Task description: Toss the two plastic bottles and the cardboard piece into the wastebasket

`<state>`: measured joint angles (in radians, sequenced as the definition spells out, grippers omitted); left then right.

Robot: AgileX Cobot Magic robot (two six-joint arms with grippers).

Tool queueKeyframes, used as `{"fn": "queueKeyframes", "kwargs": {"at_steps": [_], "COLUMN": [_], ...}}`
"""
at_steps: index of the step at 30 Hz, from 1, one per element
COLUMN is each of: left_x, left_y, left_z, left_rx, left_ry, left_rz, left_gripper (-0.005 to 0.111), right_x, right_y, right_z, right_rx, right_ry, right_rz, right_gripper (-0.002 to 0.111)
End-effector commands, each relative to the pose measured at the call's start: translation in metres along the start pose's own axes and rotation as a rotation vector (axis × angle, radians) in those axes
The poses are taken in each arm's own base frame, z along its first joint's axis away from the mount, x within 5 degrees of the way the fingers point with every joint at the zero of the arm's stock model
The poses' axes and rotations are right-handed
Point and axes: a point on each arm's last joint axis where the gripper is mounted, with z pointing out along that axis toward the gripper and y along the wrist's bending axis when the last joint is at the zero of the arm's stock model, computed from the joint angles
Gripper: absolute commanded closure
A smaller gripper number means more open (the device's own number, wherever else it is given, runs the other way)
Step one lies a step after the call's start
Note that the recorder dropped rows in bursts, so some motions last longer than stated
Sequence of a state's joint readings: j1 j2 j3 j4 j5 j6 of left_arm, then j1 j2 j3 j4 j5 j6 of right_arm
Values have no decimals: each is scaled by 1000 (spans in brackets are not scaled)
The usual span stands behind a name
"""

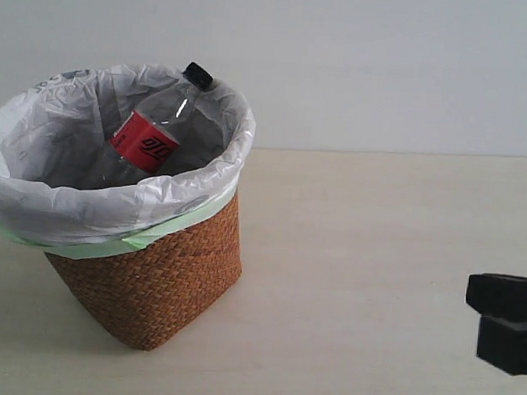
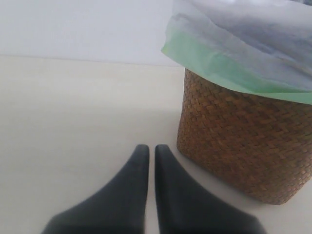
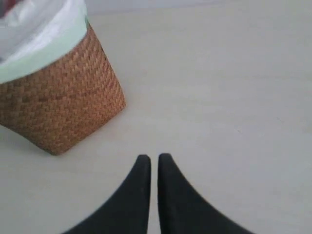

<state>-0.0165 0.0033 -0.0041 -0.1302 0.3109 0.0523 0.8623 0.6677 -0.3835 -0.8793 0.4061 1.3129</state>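
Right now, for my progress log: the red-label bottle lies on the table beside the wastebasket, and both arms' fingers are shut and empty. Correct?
Wrong in one respect: the exterior view shows the red-label bottle inside the wastebasket, leaning on its liner, not on the table. The left fingers and right fingers are indeed shut and empty.

The left gripper (image 2: 151, 148) had two black fingers (image 2: 129, 197). They were smooth and a little shiny, wide at the back and thin at the rounded tips, like two curved horns. The right gripper (image 3: 154, 158) looked just the same, with plain black fingers (image 3: 178, 202). In the exterior view it showed as a dark, blocky shape.
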Motion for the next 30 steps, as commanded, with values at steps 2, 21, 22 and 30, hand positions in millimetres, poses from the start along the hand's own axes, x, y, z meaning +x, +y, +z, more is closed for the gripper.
{"fn": "queueKeyframes", "kwargs": {"at_steps": [2, 21, 22, 30], "left_x": [1, 1, 1, 1], "left_y": [0, 0, 0, 0], "left_z": [0, 0, 0, 0], "left_rx": [-2, -2, -2, -2], "left_ry": [0, 0, 0, 0], "left_rz": [-6, -6, -6, -6], "left_gripper": [103, 103, 103, 103], "right_x": [7, 35, 35, 35], "right_y": [-14, -31, -31, -26], "right_z": [-17, -72, -72, -73], "right_rx": [-100, -119, -119, -190], "right_ry": [-198, -716, -716, -732], "right_rz": [-18, 2, 2, 28], "right_gripper": [107, 107, 107, 107]}}
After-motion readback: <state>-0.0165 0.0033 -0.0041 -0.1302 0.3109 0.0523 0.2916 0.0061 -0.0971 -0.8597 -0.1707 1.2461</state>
